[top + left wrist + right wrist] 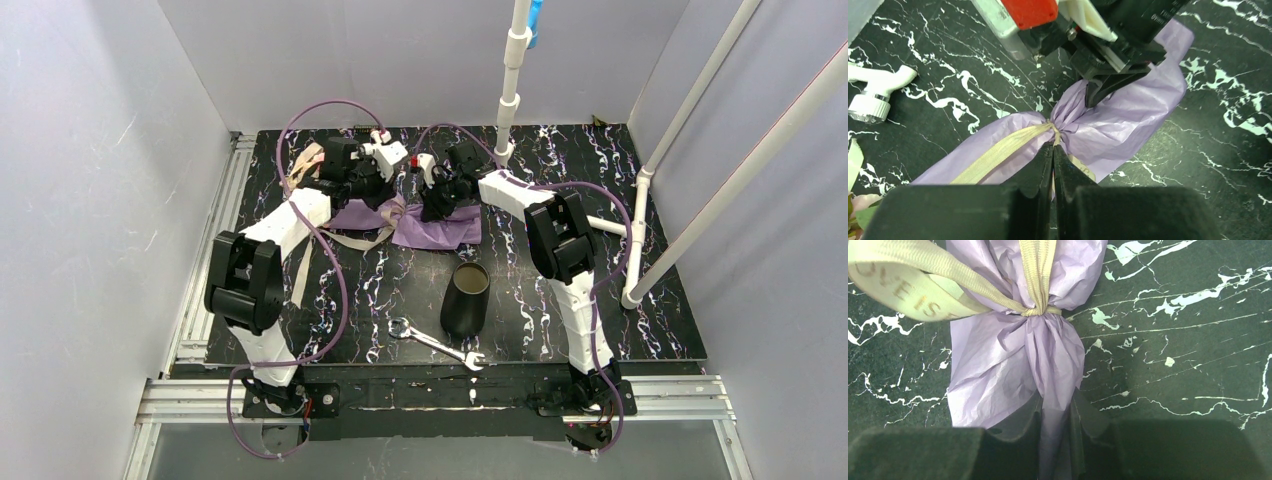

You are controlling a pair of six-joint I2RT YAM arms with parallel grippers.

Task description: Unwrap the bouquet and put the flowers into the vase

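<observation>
The bouquet (440, 228) lies on its side at the back of the table, its purple paper (1128, 120) gathered at a knot of beige ribbon (998, 152). My left gripper (1054, 146) is shut above the bouquet, short of the knot, with nothing between its fingers. Opposite it, my right gripper (1055, 402) is shut on the twisted paper tail just below the knot (1040, 311). Only a bit of the flowers (857, 210) shows, at the left edge. The black vase (466, 297) stands upright nearer the arms, apart from both grippers.
A steel wrench (437, 343) lies in front of the vase. A white pipe post (510, 100) stands just behind the right gripper, with more white pipes (690, 190) along the right side. Loose ribbon tails (345, 240) trail to the left.
</observation>
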